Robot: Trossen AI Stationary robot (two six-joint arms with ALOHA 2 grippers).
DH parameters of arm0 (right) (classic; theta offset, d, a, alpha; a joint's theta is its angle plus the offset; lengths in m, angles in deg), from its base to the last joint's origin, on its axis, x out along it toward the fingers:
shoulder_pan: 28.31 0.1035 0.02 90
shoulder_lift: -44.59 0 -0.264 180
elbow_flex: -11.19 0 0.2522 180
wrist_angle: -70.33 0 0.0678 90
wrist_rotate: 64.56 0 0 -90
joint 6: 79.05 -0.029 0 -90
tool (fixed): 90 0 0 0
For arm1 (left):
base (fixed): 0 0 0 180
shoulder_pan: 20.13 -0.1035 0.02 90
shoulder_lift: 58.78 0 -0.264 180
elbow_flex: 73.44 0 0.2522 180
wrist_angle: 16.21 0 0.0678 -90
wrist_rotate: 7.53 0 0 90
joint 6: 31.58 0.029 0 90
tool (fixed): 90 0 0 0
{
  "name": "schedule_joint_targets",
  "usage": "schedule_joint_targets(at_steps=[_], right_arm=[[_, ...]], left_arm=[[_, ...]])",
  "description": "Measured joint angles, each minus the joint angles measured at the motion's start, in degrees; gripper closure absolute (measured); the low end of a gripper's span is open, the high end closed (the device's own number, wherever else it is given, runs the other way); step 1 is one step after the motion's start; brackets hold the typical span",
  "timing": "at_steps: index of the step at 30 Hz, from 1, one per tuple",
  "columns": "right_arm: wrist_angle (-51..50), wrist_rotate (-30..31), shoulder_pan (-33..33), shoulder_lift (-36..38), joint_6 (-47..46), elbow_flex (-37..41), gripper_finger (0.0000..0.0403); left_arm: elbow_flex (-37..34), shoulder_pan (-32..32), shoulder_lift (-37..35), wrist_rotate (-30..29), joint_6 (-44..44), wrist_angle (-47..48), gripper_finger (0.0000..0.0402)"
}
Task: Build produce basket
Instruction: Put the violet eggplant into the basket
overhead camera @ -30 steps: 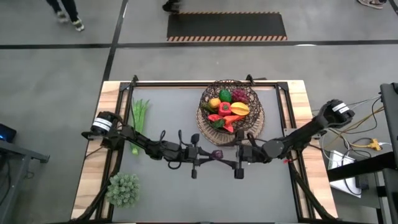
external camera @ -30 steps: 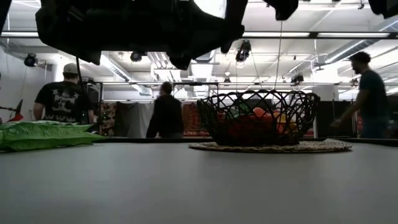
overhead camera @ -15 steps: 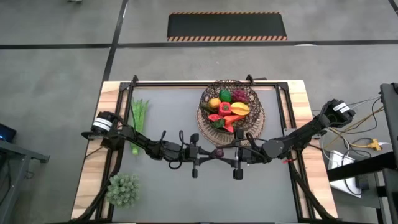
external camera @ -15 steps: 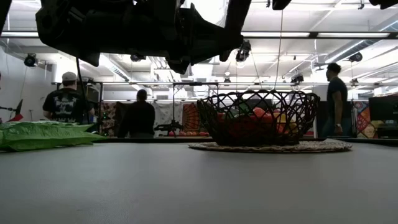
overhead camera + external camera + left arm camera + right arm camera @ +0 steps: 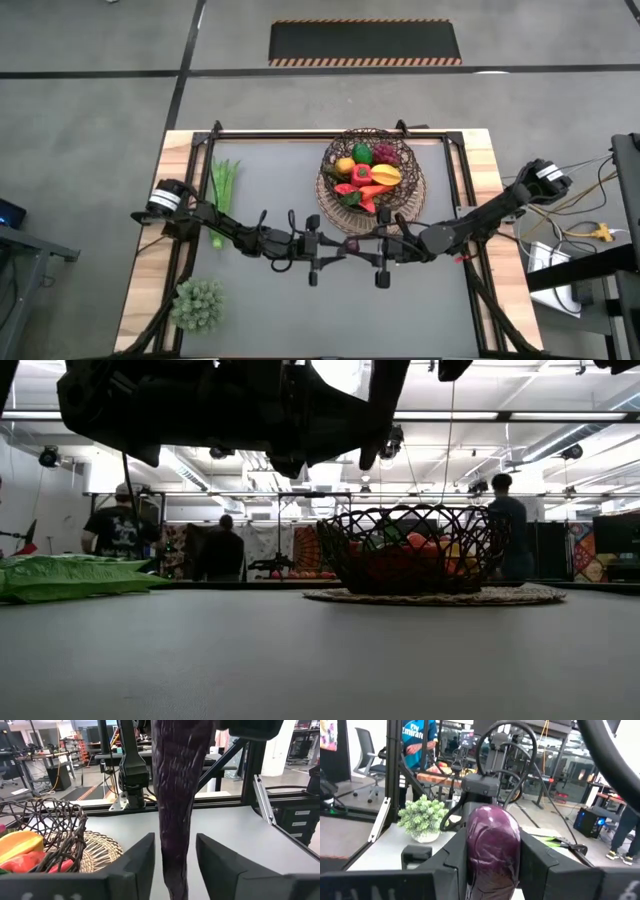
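A dark purple eggplant (image 5: 350,244) hangs upright in the air over the table's middle, between my two grippers, which point at each other. My right gripper (image 5: 364,245) is shut on it. My left gripper (image 5: 175,850) is open: its fingers stand on either side of the eggplant's narrow end (image 5: 172,845), a thin gap on each side. The basket (image 5: 372,178) stands on a woven mat at the far middle and holds several pieces of produce (image 5: 365,176), red, orange and yellow. Green beans (image 5: 224,180) lie at the far left. My right gripper pinches the eggplant's thick rounded end (image 5: 472,852) between its two fingers (image 5: 535,860), one on each side. The fingers come level from the table's right and lie across the eggplant. The eggplant is lifted clear of the table and reaches down toward my left gripper.
A pale green leafy clump (image 5: 198,303) stands at the near left corner. A dark frame rail (image 5: 330,135) runs along the table's far edge. People move about in the room beyond the table (image 5: 120,530).
My right gripper's fingers have closed on the eggplant's thick end. A second ago they stood wider open around that end. The eggplant has stayed in the same place above the table.
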Motion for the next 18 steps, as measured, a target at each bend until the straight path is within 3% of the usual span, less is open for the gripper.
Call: schedule_joint_targets(at_steps=[8,13,18], right_arm=[[-8.41,1.2,0.0,5.51,-3.73,0.0,0.0294],[-15.61,7.51,0.0,10.39,-5.47,0.0,0.0294],[-20.74,13.05,0.0,14.73,-5.89,0.0,0.0294]], left_arm=[[-0.95,0.02,-2.94,0.23,0.04,4.59,0.0263],[-1.24,0.09,-7.27,0.33,0.06,13.61,0.0263],[-2.72,0.14,-10.2,1.19,0.54,14.98,0.0263]])
